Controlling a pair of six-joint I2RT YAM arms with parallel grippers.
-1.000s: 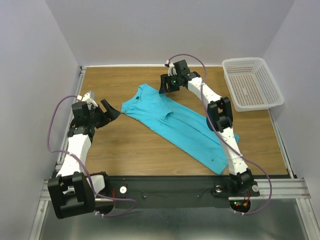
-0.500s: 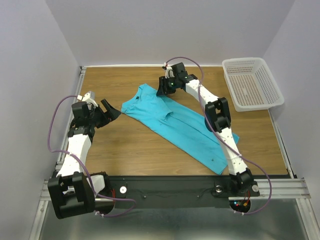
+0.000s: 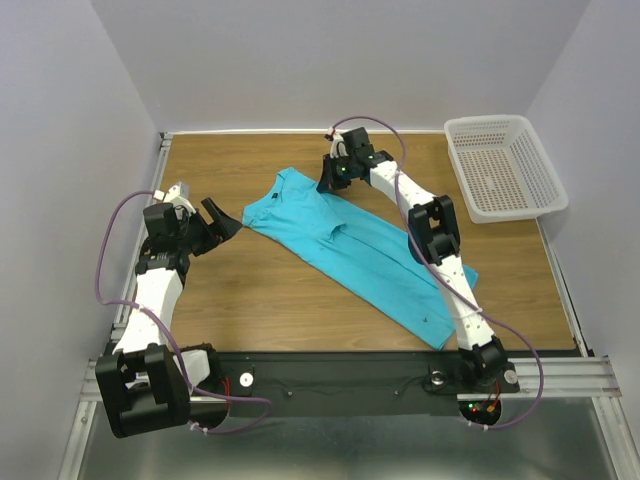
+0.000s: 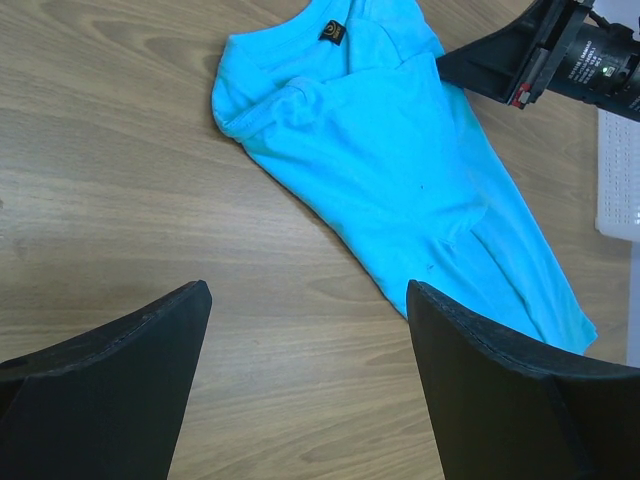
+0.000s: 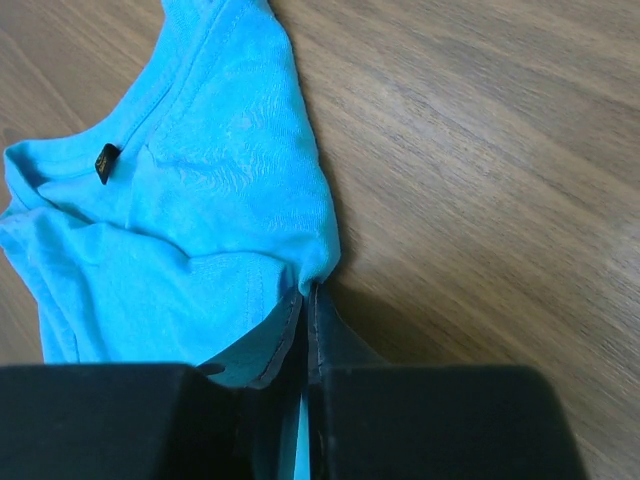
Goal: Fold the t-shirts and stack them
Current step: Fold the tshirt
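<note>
One turquoise t-shirt [image 3: 350, 250] lies flat and diagonal across the wooden table, neck toward the far left and hem toward the near right. My right gripper [image 3: 330, 178] is at the shirt's far edge by the shoulder. In the right wrist view its jaws [image 5: 308, 295] are pressed together with a pinch of the blue fabric [image 5: 200, 220] between them. My left gripper [image 3: 224, 220] hovers open just left of the shirt's near sleeve. In the left wrist view it [image 4: 308, 290] holds nothing, with bare wood between the fingers and the t-shirt [image 4: 400, 150] ahead of it.
A white perforated basket [image 3: 490, 121] stands at the far right corner, and its edge [image 4: 620, 170] shows in the left wrist view. The right arm stretches over the shirt's right side. Pale walls close the table on three sides.
The right gripper has shifted slightly left onto the shirt's far edge and closed on the fabric. The left arm and the shirt have not moved.
</note>
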